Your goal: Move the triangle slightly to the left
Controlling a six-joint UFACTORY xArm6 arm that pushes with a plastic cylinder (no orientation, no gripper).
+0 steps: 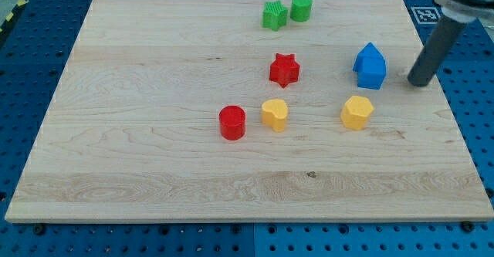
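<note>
A blue triangle-like block (pixel 368 56) with a pointed top sits at the view's right, touching a second blue block (pixel 373 76) just below it. My tip (pixel 419 82) rests on the board to the right of the two blue blocks, a short gap away and not touching them. The dark rod rises from it toward the view's top right corner.
A red star (pixel 284 69) lies left of the blue blocks. A yellow block (pixel 356 112) and another yellow block (pixel 274 113) lie lower, with a red cylinder (pixel 231 123) further left. A green star (pixel 274 15) and a green cylinder (pixel 301 8) sit near the wooden board's (pixel 154 95) top edge.
</note>
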